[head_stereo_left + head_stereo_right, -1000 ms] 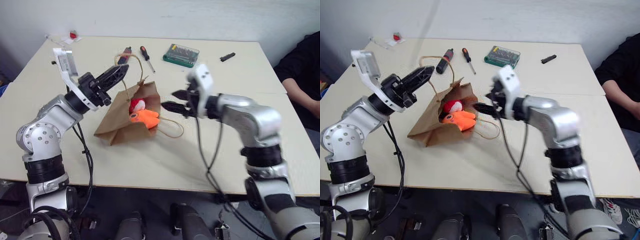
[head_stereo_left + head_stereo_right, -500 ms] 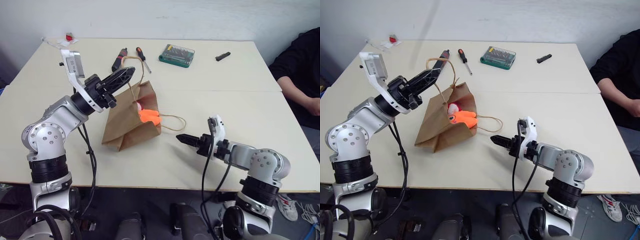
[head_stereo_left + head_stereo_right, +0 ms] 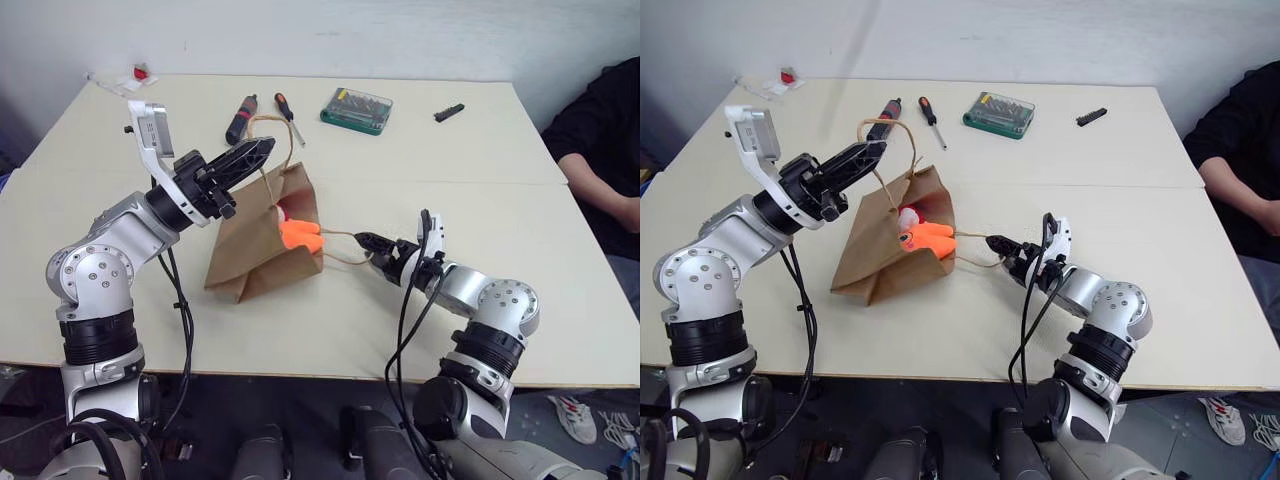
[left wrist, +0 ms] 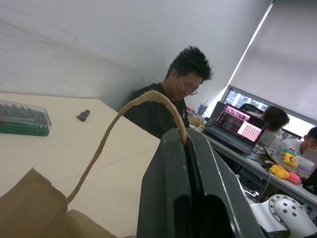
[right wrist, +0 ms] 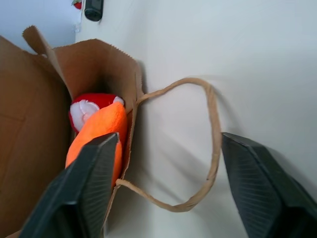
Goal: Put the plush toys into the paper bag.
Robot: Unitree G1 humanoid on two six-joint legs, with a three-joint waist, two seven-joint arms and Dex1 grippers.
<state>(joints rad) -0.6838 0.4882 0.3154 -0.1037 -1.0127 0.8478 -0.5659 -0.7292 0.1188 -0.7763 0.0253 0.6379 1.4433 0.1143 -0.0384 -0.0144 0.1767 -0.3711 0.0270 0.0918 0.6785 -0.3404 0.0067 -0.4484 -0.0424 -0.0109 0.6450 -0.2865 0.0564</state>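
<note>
On the bench [image 3: 480,150] we see the paper bag [image 3: 255,240] lying on its side with its mouth held open toward the right. The left gripper [image 3: 258,152] has its fingers pressed together on the bag's upper handle [image 4: 126,114], lifting it above the bag's rim. The lower handle [image 5: 208,148] lies flat on the bench as a loop, and the right gripper [image 3: 362,239] sits low over it, its fingers [image 5: 91,183] spread to either side of the loop. Inside the mouth of the bag lie both plush toys: the orange toy [image 5: 96,131] at the front, a little way from the spread fingers, and the red toy [image 5: 91,104] tucked behind it, touching it
</note>
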